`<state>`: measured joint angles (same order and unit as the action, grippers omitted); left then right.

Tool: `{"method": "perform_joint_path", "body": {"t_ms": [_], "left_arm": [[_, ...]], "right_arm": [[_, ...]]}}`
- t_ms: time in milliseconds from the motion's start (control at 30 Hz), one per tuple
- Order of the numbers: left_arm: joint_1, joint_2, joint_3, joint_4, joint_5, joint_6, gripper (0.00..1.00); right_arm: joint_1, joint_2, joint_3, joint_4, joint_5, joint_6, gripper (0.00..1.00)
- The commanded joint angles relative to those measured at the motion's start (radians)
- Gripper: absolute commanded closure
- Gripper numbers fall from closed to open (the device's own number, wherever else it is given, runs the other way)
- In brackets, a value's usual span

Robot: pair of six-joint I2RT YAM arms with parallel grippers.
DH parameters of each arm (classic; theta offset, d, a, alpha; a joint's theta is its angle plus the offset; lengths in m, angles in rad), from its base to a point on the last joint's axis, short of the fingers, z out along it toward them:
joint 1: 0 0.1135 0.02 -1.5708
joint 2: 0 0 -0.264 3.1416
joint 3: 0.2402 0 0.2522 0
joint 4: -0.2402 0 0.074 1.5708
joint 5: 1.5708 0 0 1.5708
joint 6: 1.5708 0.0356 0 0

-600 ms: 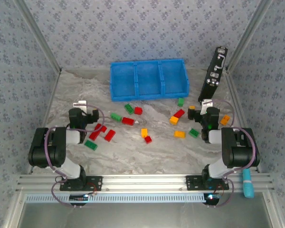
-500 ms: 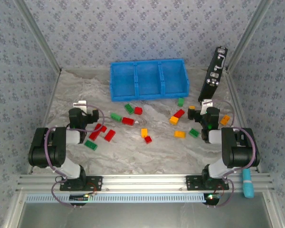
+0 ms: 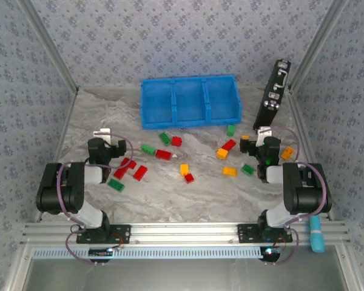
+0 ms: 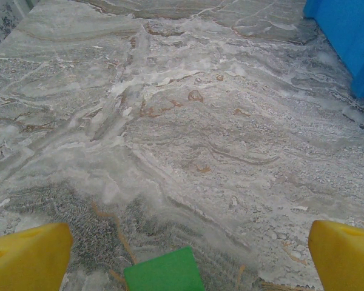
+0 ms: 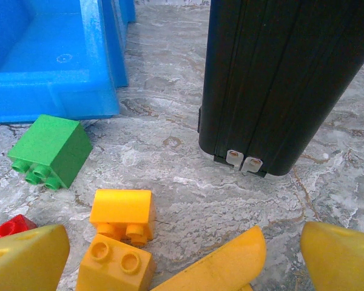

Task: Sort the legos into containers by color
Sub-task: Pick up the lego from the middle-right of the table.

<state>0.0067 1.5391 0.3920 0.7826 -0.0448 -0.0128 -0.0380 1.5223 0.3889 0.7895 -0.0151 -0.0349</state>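
The blue bin (image 3: 188,100) with three compartments stands at the back of the table; its corner shows in the left wrist view (image 4: 352,36) and one compartment in the right wrist view (image 5: 54,91). Red, green and orange legos lie scattered before it, such as a red one (image 3: 163,154) and an orange one (image 3: 229,171). My left gripper (image 3: 103,134) (image 4: 185,260) is open low over the table, a green brick (image 4: 164,273) between its fingers. My right gripper (image 3: 264,132) (image 5: 182,260) is open near two orange bricks (image 5: 121,212), a green brick (image 5: 48,148) and a yellow curved piece (image 5: 218,267).
A black upright case (image 3: 273,94) (image 5: 279,79) stands right of the bin, close ahead of my right gripper. Patterned walls and metal posts enclose the table. A light blue object (image 3: 315,236) lies by the front rail at the right.
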Motion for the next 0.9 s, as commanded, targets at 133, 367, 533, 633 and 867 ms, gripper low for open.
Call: {"method": "perform_joint_path", "body": {"t_ms": [133, 367, 533, 633, 867], "left_arm": [[0.006, -0.004, 0.024, 0.027, 0.005, -0.009, 0.00], [0.005, -0.003, 0.024, 0.027, 0.004, -0.009, 0.00], [0.006, -0.003, 0.024, 0.027, 0.004, -0.008, 0.00], [0.006, -0.003, 0.024, 0.026, 0.005, -0.009, 0.00], [0.017, -0.002, 0.027, 0.020, 0.027, -0.017, 0.00]], "right_arm": [[-0.004, -0.001, 0.009, 0.003, 0.000, 0.004, 0.00], [-0.005, -0.001, 0.010, 0.002, -0.002, 0.006, 0.00], [-0.006, -0.001, 0.009, 0.002, -0.002, 0.005, 0.00], [-0.008, 0.000, 0.009, 0.002, -0.005, 0.006, 0.01], [-0.005, -0.041, 0.045, -0.082, -0.003, 0.003, 0.00]]}}
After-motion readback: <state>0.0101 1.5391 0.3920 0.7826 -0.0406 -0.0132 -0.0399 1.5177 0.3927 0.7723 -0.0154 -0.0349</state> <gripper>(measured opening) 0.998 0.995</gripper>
